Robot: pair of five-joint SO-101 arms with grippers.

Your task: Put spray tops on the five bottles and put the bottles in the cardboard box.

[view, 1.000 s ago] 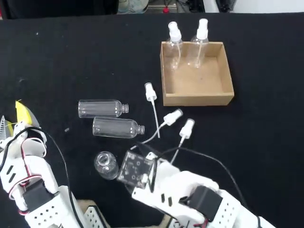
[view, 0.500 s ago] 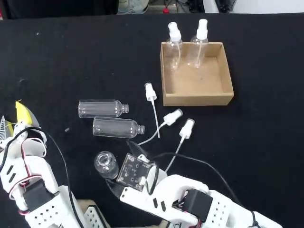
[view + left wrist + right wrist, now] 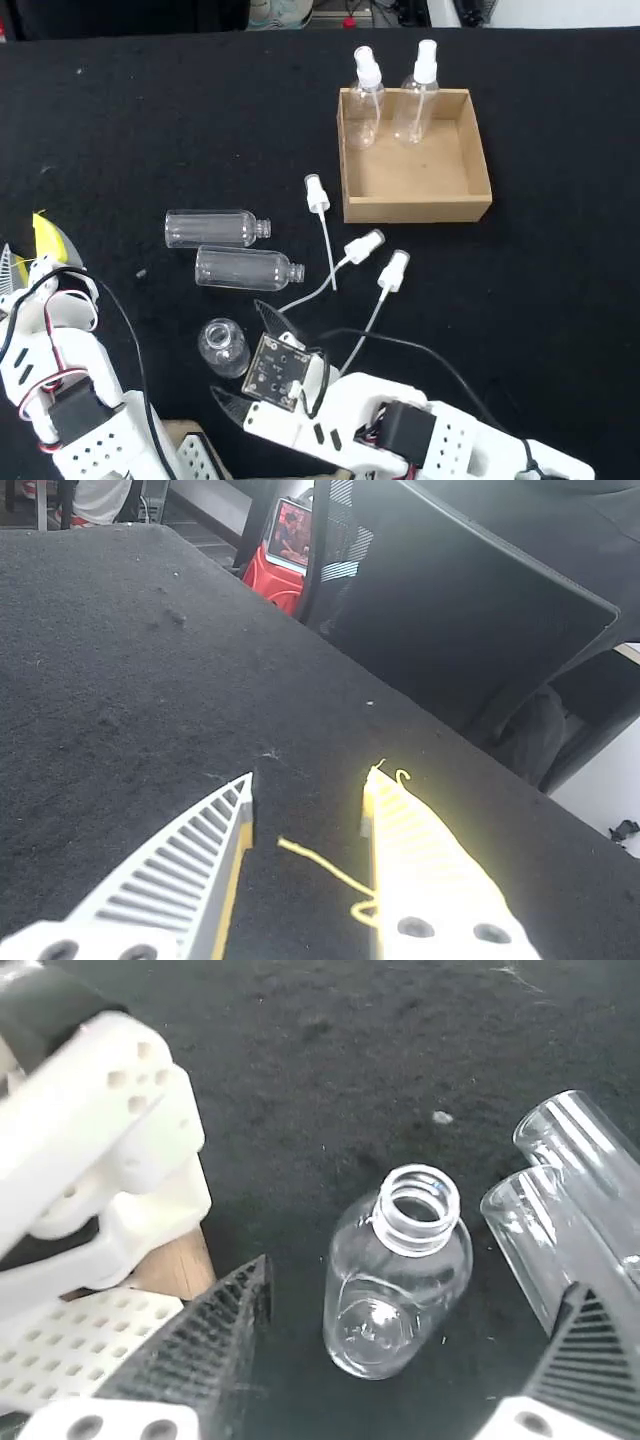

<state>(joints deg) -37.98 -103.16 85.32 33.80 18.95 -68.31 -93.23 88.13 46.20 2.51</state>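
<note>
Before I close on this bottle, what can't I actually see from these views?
- Right wrist view: the lying bottles run off the frame edge; their necks are unseen.
- High view: the nearest spray top has its tube end hidden under the right arm.
- High view: boxed bottles, tops screwed fully or not, too small to tell.
</note>
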